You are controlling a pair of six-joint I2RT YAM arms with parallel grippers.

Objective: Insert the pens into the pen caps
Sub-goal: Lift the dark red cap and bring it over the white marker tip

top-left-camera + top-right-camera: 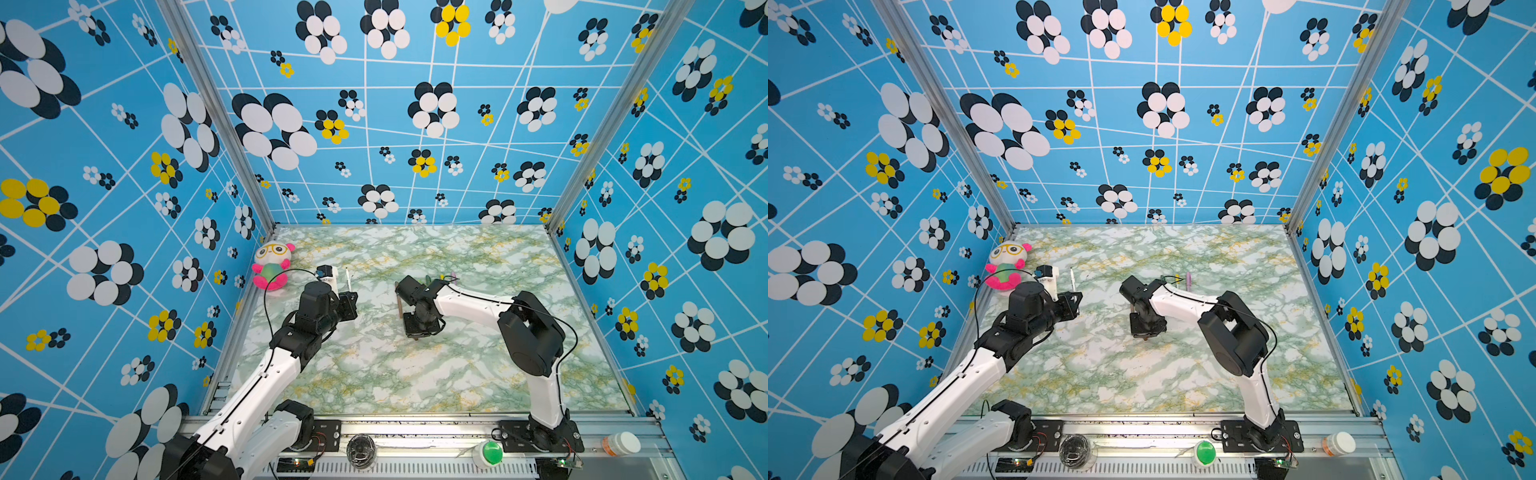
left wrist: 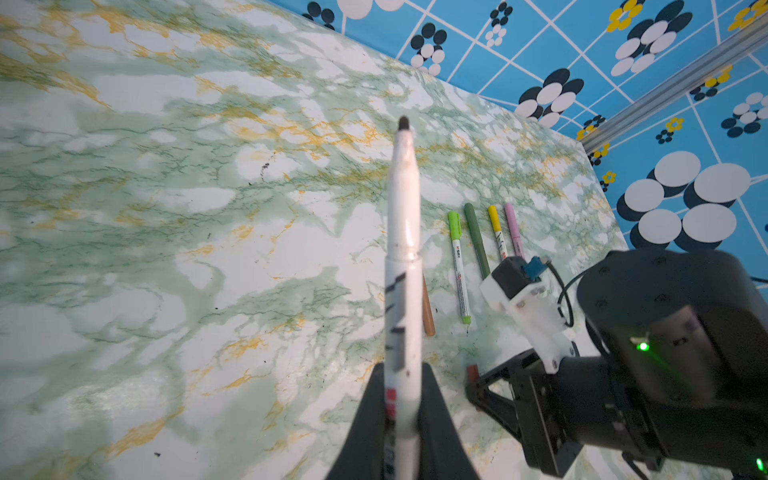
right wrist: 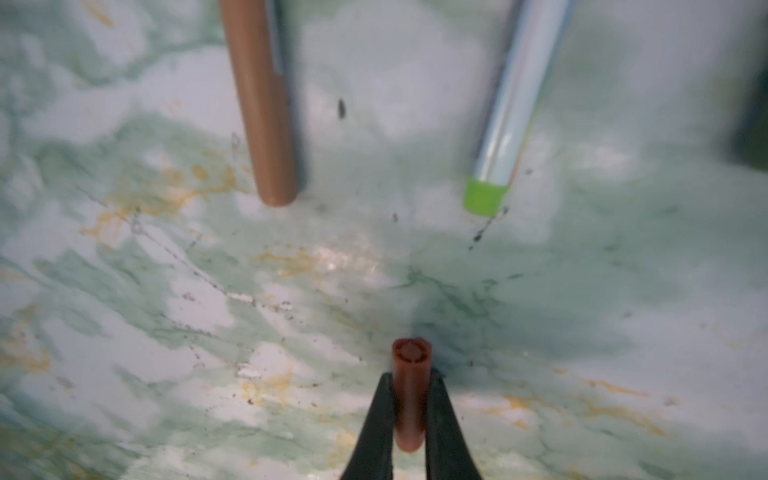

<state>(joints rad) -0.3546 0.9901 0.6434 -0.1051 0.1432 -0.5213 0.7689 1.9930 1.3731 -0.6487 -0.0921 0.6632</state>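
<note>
Gripping a white pen by its lower barrel, the left hand is closed firmly on it, with the dark tip uncapped and pointing away from the wrist camera. The barrel bears slanted black marks and a red patch, all too blurred to read.

The right hand is closed on a short reddish-brown cap. The cap's open mouth, which shows a ribbed inner ring, faces up toward the right wrist camera. Whether the cap touches the surface cannot be told.

Four capped pens lie side by side on the tabletop, just beyond the right hand:
- A lime-capped pen has a white barrel carrying a line of red and dark print, too small to read.
- A dark green pen lies next to it.
- A yellow-capped pen shows faint print, also unreadable.
- A pink pen lies at the end of the row.

A brown pen lies near the lime-capped one, on its other side. In the right wrist view, its rounded end lies near the held cap.
</note>
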